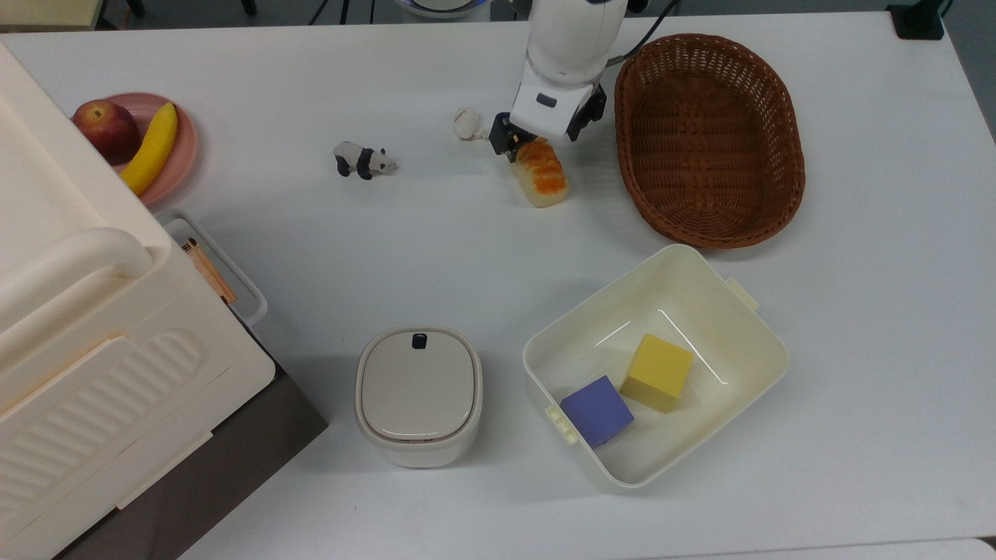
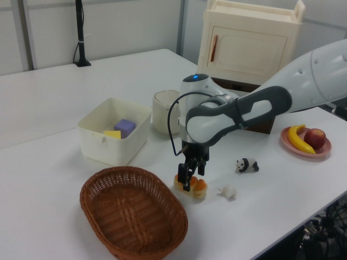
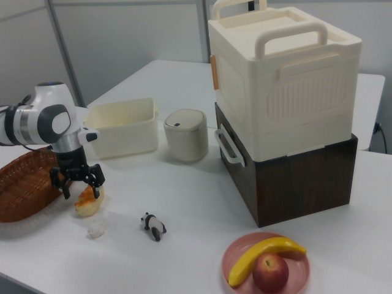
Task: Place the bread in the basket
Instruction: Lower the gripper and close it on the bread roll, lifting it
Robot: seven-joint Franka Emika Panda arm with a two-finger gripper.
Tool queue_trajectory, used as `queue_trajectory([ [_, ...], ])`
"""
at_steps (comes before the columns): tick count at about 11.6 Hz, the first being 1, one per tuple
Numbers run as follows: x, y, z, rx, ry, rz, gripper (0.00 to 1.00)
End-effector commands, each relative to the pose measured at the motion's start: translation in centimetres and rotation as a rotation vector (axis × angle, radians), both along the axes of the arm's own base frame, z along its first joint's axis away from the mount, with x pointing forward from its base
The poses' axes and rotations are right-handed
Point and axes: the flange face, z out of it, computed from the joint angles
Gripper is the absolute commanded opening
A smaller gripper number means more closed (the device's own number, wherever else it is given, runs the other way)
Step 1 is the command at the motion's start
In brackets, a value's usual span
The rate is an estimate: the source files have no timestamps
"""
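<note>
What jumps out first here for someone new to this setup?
The white arm, its gripper down over one end of the bread on the table, jaws open to either side of it. Right of that in the top view sits the big brown wicker basket, nothing in it. A tall cream box on a dark cabinet dominates the right view.

The bread [image 1: 541, 177] is a small oblong loaf with cream sides and a bumpy orange-brown glazed top; it lies flat on the white desk [image 1: 311, 233], its long axis slanting toward the top view's lower right, and its upper end is hidden in the top view. The basket [image 1: 706, 138] is a large oval of brown woven wicker with a raised rim, standing upright just beside the loaf on the top view's right, apart from it, with nothing inside
</note>
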Motion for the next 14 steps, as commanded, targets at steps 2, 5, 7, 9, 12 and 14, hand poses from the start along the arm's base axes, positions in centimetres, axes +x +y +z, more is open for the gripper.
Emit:
queue_trajectory([
  [2,0.3,0.6,-1.2,-0.021,-0.021,0.054,1.0],
  [5,0.8,0.6,-1.1,-0.043,-0.035,0.074,0.28],
  [7,0.9,0.6,-0.8,-0.042,-0.039,0.072,0.12],
  [9,1.9,0.5,0.7,-0.032,-0.073,0.062,0.07],
  [12,2.3,-0.3,5.5,-0.017,-0.162,-0.031,0.07],
  [14,2.3,-1.6,10.0,0.006,-0.233,-0.096,0.07],
])
